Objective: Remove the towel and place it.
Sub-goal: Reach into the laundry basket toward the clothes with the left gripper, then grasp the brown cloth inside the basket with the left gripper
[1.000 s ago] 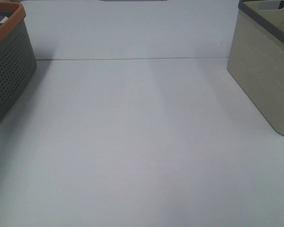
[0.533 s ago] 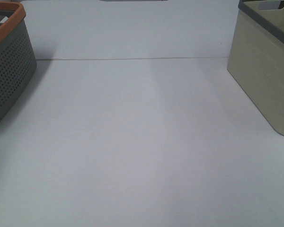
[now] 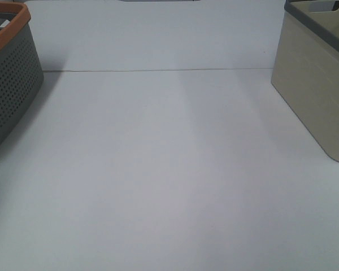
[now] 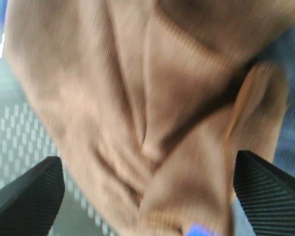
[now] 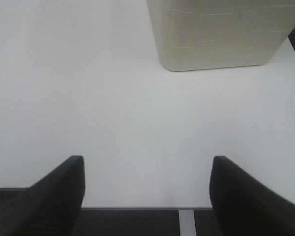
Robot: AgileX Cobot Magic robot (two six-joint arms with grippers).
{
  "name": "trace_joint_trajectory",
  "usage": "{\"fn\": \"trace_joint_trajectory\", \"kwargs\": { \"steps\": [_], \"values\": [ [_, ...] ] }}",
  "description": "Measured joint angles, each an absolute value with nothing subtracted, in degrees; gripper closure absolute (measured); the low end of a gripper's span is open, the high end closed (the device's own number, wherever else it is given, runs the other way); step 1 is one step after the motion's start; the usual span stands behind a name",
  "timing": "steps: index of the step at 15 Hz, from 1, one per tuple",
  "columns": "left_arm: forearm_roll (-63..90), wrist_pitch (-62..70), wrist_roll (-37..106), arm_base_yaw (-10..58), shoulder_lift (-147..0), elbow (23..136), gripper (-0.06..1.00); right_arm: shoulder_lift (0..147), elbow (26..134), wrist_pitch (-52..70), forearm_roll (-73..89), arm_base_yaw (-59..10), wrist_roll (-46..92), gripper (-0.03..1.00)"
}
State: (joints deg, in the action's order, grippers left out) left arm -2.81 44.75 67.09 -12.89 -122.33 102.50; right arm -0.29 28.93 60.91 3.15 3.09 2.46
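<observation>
Desk (image 3: 169, 169): a plain white, matte, flat top. A thin dark line (image 3: 158, 70) runs straight across its far part from side to side.
Room: below the desk's near edge the right wrist view shows a dark strip of floor (image 5: 128, 223).
Basket (image 3: 11, 84): stands at the far left corner. It is dark grey plastic with rounded walls pierced by rows of small holes, under a smooth orange rim.
Bin (image 3: 311, 90): stands at the far right corner along the right edge. It is beige and box-shaped with a rounded lower corner, faint brick-like lines on its walls, and a grey rim with a handle slot.
Towel (image 4: 137, 98): seen only from the left wrist, where it fills most of the view. It is a reddish-brown soft cloth with a fine ribbed weave, bunched into deep folds and blurred. Beside it is a grey surface with rows of small slots, and on its other side a blue cloth (image 4: 290, 98).
Left gripper (image 4: 147, 194): its dark ribbed fingers stand wide apart with the towel's folds between them. Whether they touch the cloth cannot be told.
Right gripper (image 5: 148, 194): its dark fingers are spread apart with nothing between them, above the desk's near edge and facing the bin.
</observation>
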Motion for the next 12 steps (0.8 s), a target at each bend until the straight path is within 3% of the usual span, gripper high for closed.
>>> {"fn": "trace_joint_trajectory", "kwargs": {
  "steps": [8, 12],
  "values": [
    [-3.8, 45.8, 69.8, -10.6, -123.8, 102.5, 0.12, -0.3, 28.9, 60.9, 3.2, 3.1, 2.5, 0.34],
    [-3.8, 45.9, 69.7, -10.6, -123.8, 102.5, 0.31, -0.3, 28.9, 60.8, 3.2, 3.1, 2.5, 0.34]
  ]
}}
